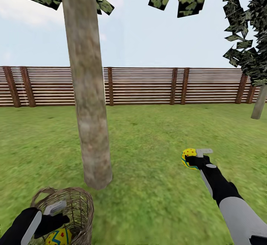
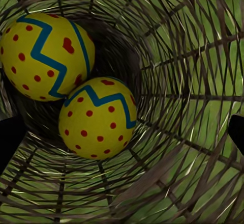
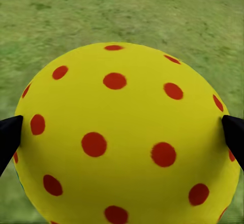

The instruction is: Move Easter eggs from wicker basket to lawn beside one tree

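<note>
The thick pale tree [image 1: 89, 100] rises from the lawn [image 1: 155, 133] straight ahead. Near its foot, at lower left, stands the wicker basket [image 1: 76, 204]. One Easter egg [image 1: 58, 237] shows inside it; the left wrist view looks down into the basket [image 2: 193, 81] at two eggs [image 2: 46, 56] [image 2: 96, 117] lying side by side at the bottom. My left gripper [image 1: 55, 215] hovers open over the rim, its fingertips [image 2: 7, 137] wide apart above the eggs. To the right of the trunk, my right gripper [image 1: 191, 158] is shut on the third egg [image 3: 124, 137], held above the grass.
A brown slatted fence [image 1: 148, 85] runs along the back of the lawn. A second trunk [image 1: 259, 104] with dark leaves stands at the far right. Open grass lies between the tree and my right arm.
</note>
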Available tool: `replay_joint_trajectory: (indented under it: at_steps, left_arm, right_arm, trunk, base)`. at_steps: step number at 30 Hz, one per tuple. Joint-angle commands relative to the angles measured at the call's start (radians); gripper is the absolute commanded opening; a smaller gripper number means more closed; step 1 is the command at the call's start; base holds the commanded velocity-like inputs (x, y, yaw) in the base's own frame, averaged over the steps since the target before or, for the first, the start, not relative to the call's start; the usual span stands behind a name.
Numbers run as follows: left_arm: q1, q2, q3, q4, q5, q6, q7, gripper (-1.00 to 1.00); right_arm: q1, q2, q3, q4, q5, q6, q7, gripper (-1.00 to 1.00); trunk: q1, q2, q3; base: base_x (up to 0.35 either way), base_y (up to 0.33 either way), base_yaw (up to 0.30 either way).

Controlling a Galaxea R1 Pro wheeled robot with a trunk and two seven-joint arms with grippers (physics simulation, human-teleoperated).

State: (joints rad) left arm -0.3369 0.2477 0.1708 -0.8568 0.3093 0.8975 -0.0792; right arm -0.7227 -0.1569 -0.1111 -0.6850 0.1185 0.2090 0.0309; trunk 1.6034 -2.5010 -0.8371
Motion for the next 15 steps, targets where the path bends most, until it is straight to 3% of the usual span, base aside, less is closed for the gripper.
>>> replay_joint_trajectory:
  at_steps: [1, 5, 15]
  left_arm:
    - [-0.001, -0.001, 0.003, -0.001, -0.007, 0.004, -0.008, 1.0]
    - [-0.001, -0.002, 0.003, 0.0, -0.007, 0.004, -0.008, 1.0]
    - [-0.001, -0.004, 0.001, 0.001, -0.007, 0.004, -0.007, 1.0]
  right_arm:
    - [0.001, 0.0, -0.002, -0.004, 0.01, 0.006, 0.003, -1.0]
    - [0.002, 0.0, -0.002, -0.007, 0.01, 0.006, 0.003, -1.0]
    - [0.003, -0.001, -0.002, -0.007, 0.01, 0.006, 0.003, -1.0]
  trunk:
    - [0.0, -0.001, -0.005]
    - [0.002, -0.002, -0.023]
    - [0.002, -0.002, -0.024]
  base:
    - [0.0, 0.0, 0.0]
    - [0.0, 0.0, 0.07]
    - [0.0, 0.0, 0.017]
